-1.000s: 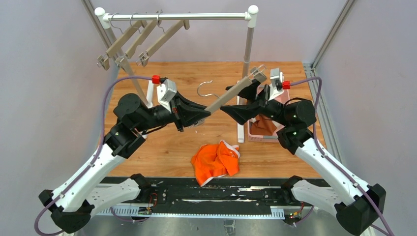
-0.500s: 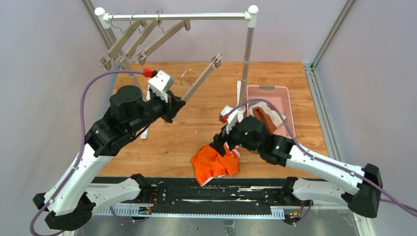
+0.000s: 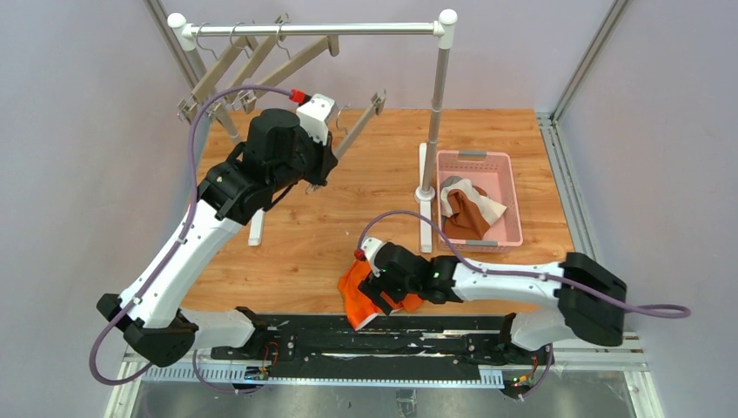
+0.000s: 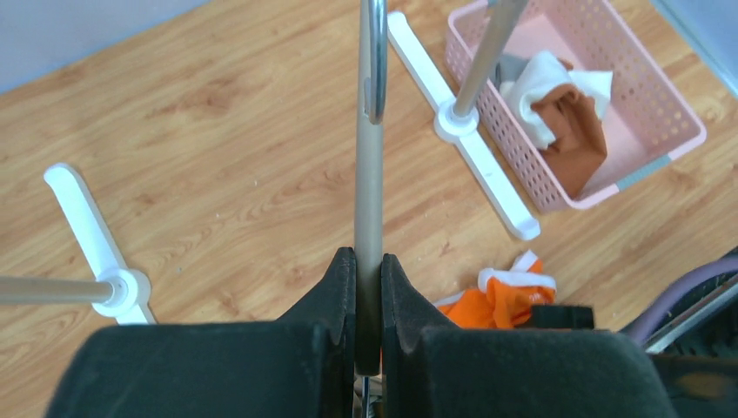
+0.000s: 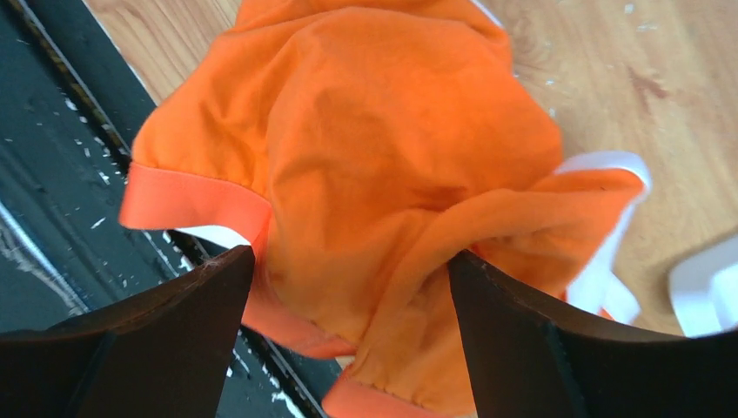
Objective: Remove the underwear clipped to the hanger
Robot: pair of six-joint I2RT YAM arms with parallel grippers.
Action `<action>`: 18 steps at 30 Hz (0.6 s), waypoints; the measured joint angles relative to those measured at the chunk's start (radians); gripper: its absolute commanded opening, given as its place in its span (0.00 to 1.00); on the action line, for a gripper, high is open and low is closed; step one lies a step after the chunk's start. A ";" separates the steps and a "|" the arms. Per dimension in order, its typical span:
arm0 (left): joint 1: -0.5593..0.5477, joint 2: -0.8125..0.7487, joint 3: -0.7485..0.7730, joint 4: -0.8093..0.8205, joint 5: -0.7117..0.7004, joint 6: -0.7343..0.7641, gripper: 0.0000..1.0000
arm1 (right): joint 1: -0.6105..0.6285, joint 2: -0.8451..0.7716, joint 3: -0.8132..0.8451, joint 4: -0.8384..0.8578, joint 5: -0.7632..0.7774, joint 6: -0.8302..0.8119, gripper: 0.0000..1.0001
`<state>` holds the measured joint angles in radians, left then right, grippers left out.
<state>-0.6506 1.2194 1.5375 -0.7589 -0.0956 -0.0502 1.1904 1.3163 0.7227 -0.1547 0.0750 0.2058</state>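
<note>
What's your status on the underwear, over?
Left hand shut on the bare hanger, up by the rack. Right hand open, astride the orange briefs. Other two briefs in the pink basket. Nothing in the way.

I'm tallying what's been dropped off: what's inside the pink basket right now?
Rust-brown underwear tangled with a cream-white cloth lie in the pink basket. Anything beneath them is covered.

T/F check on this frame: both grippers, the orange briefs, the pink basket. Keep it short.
1. The left gripper is shut on the hanger. True.
2. The right gripper is clamped on the orange briefs. False: its jaws stand open, one either side of them.
3. The pink basket is empty. False: rust-brown cloth and cream cloth lie in it.
4. The orange briefs lie at the table's near edge, clipped to nothing. True.
</note>
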 measured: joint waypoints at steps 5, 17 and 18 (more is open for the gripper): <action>0.031 0.063 0.101 -0.005 0.011 -0.004 0.00 | 0.017 0.173 0.060 -0.003 -0.003 0.007 0.60; 0.077 0.172 0.322 -0.099 0.069 -0.016 0.00 | 0.051 0.157 0.109 -0.127 0.148 0.063 0.00; 0.080 0.180 0.346 -0.109 0.072 -0.016 0.00 | 0.051 0.127 0.116 -0.151 0.176 0.065 0.00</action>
<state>-0.5705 1.3998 1.8839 -0.8677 -0.0238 -0.0666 1.2415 1.4429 0.8391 -0.3061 0.2508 0.2707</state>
